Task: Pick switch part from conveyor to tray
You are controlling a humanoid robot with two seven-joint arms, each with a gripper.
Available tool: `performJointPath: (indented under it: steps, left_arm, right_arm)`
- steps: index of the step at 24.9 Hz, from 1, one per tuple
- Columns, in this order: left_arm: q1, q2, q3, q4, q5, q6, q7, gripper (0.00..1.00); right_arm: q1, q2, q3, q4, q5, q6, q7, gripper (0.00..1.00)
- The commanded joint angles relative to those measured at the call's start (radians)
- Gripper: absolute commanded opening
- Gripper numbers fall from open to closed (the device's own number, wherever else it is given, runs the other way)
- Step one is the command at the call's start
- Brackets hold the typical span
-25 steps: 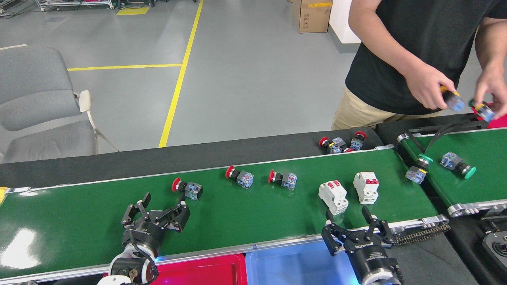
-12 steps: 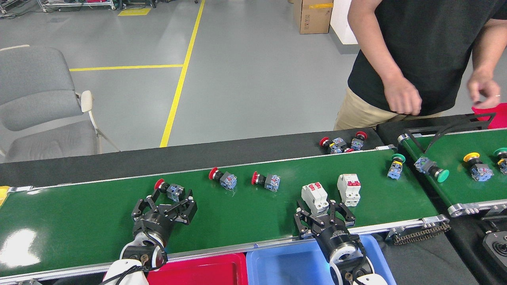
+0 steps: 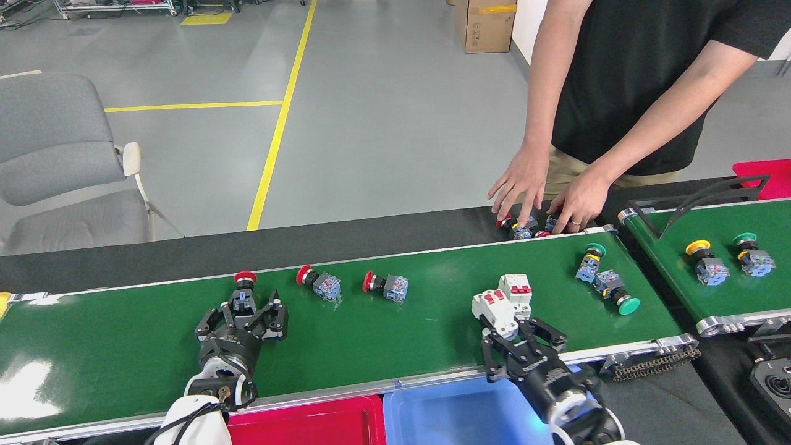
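The conveyor [image 3: 123, 346] carries several switch parts. One red-capped switch part [image 3: 243, 292] stands upright between the fingers of my left gripper [image 3: 246, 308], whose jaws are closing on it. Two more red-capped ones [image 3: 318, 284] [image 3: 388, 287] lie further right. My right gripper [image 3: 516, 329] is closing at the near edge, with a tilted white breaker [image 3: 494, 311] between its fingers and a second breaker [image 3: 516, 286] just behind. A red tray [image 3: 309, 423] and a blue tray [image 3: 457, 414] sit below the belt's near rail.
Two green-capped switches [image 3: 590, 261] [image 3: 615, 295] lie near the belt's right end. A shorter belt [image 3: 680, 290] at the right holds a yellow-capped [image 3: 704, 262] and a green-capped switch [image 3: 751, 254]. A person's hands [image 3: 525, 185] touch switches [image 3: 519, 231] on the black strip. A chair [image 3: 55, 161] stands far left.
The belt carried the parts leftward. The red-capped switch at my left gripper turned upright between its fingers. The breakers bunched at my right gripper. The person's hands came down to the black strip.
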State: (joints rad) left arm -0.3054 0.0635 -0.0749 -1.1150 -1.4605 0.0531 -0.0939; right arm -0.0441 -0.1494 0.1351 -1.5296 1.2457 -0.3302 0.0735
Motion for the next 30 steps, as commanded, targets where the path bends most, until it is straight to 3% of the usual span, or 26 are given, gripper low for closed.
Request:
performJointPath:
  steps: [1,4,7,9,10,11,12,13,14,17,21,24,26,30]
  left_arm:
    - [0.011,0.001,0.014,-0.023,0.008,-0.004,0.003,0.06]
    - [0.088,0.002,0.018,-0.132,0.011,-0.044,0.003,0.03]
    - [0.253,0.029,0.02,-0.391,0.011,-0.213,0.0,0.04]
    - [0.413,0.078,0.02,-0.591,0.011,-0.404,-0.001,0.09]
    - [0.497,0.102,0.026,-0.664,0.011,-0.506,-0.001,0.17]
    - [0.552,0.108,0.043,-0.674,0.019,-0.595,-0.001,0.33]
    - [0.577,0.102,0.067,-0.661,0.017,-0.654,-0.004,0.69]
    - [0.585,0.101,0.076,-0.661,0.016,-0.658,-0.006,0.96]
    - [0.594,0.099,0.076,-0.661,0.016,-0.659,-0.006,1.0]
    - [0.595,0.099,0.106,-0.66,0.026,-0.653,-0.003,1.0]
    - [0.595,0.076,0.23,-0.66,0.031,-0.618,0.0,1.0]
    - [0.595,0.065,0.362,-0.66,0.031,-0.429,0.002,1.0]
    - [0.597,0.068,0.443,-0.651,0.031,-0.319,0.003,1.0]
    - [0.615,0.078,0.514,-0.626,0.031,-0.311,0.003,1.0]
  right_arm:
    - [0.018,-0.053,-0.051,-0.049,-0.052,-0.115,-0.014,0.13]
    - [0.099,-0.091,-0.146,-0.067,-0.112,-0.271,-0.015,0.13]
    - [0.219,-0.091,-0.296,-0.067,-0.121,-0.455,-0.012,0.2]
    - [0.277,-0.082,-0.385,-0.067,-0.121,-0.455,-0.011,0.43]
    - [0.3,-0.078,-0.417,-0.067,-0.121,-0.455,-0.011,0.71]
    - [0.326,-0.07,-0.448,-0.072,-0.123,-0.455,-0.011,1.0]
    - [0.337,-0.059,-0.474,-0.067,-0.123,-0.455,-0.011,1.0]
    - [0.337,-0.052,-0.486,-0.066,-0.123,-0.455,-0.009,1.0]
    - [0.337,-0.03,-0.499,-0.067,-0.121,-0.455,-0.008,1.0]
    - [0.331,0.057,-0.506,-0.112,-0.115,-0.455,-0.003,1.0]
    - [0.303,0.096,-0.489,-0.165,-0.074,-0.242,0.002,0.99]
    - [0.279,0.154,-0.447,-0.176,0.014,-0.167,0.002,0.99]
    - [0.262,0.159,-0.439,-0.179,0.02,-0.165,0.003,0.99]
    - [0.236,0.168,-0.381,-0.181,0.04,-0.162,0.006,0.99]
